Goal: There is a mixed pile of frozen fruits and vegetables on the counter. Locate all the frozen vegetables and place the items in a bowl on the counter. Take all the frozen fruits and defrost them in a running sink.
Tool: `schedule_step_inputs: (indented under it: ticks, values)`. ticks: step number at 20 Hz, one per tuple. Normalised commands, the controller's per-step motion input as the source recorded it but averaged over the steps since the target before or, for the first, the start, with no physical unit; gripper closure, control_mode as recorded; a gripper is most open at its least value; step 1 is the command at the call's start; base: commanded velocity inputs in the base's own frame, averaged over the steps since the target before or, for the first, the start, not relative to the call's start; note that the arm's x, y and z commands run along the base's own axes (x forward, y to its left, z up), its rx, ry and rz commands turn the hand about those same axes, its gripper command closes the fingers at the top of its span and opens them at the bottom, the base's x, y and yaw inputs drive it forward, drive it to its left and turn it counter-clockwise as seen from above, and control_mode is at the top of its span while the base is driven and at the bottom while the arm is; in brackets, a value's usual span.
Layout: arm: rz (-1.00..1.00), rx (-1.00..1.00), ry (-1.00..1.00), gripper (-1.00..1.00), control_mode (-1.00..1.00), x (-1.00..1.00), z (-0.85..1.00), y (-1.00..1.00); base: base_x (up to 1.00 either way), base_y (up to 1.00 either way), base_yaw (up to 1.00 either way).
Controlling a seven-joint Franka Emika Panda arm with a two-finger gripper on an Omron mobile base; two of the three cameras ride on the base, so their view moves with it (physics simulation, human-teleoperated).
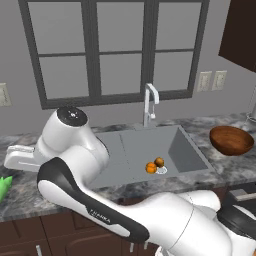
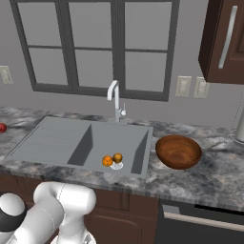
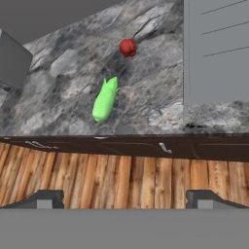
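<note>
Orange fruits in sink

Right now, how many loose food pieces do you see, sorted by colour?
Bright orange ball, in the sink: 1
Brownish orange ball, in the sink: 1
Red ball, on the counter: 1
Green pointed piece, on the counter: 1
Total: 4
</note>
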Motion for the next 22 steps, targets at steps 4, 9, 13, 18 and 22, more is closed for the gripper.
schedule_step_inputs:
  ticks: [4, 9, 13, 18, 22]
  values:
    - [0.0, 0.0, 0.03, -1.0, -1.0, 0.2, -0.15, 0.01, 0.0, 0.0, 0.0]
    - [0.0, 0.0, 0.0, -1.0, -1.0, 0.22, -0.18, 0.15, 0.0, 0.0, 0.0]
    - [0.0, 0.0, 0.0, -1.0, -1.0, 0.19, -0.21, 0.18, 0.0, 0.0, 0.0]
    - [0.0, 0.0, 0.0, -1.0, -1.0, 0.1, -0.12, 0.15, 0.0, 0.0, 0.0]
    - [0.0, 0.0, 0.0, -1.0, -1.0, 0.12, -0.1, 0.16, 0.0, 0.0, 0.0]
